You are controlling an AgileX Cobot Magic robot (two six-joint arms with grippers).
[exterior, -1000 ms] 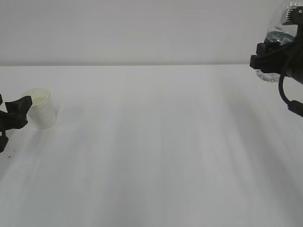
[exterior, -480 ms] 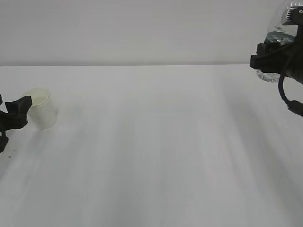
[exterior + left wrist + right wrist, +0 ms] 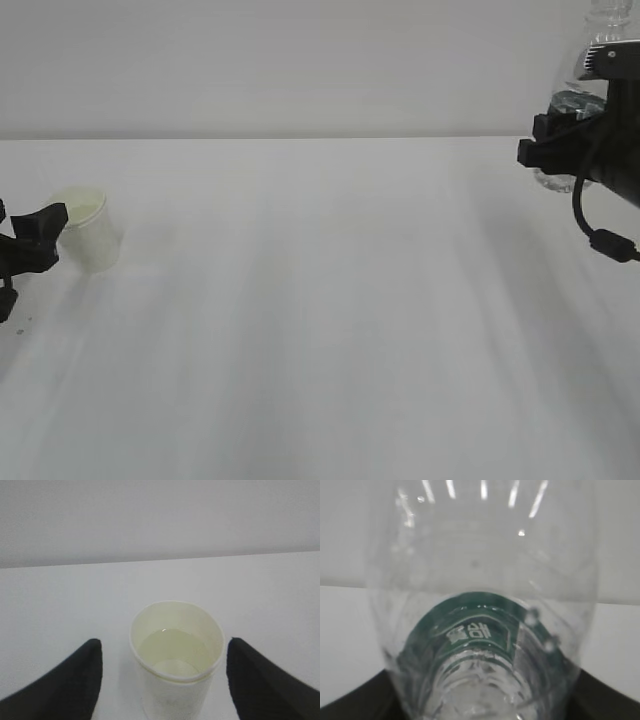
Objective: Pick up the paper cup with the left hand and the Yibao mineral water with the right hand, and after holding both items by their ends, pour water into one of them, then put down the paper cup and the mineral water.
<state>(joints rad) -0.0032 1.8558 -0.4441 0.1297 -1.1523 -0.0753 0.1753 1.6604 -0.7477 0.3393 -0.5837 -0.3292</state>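
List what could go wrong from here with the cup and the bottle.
1. The paper cup stands between the left tool's fingers with a gap on each side in the wrist view; closing off-centre might tip it and spill the little liquid inside.
2. The Yibao mineral water is gripped by the right tool above the table; if the clear plastic slips, it could drop.

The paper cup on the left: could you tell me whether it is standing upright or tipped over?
Upright. The paper cup stands on the table with its open rim facing up; the left wrist view looks in at the pale liquid inside.
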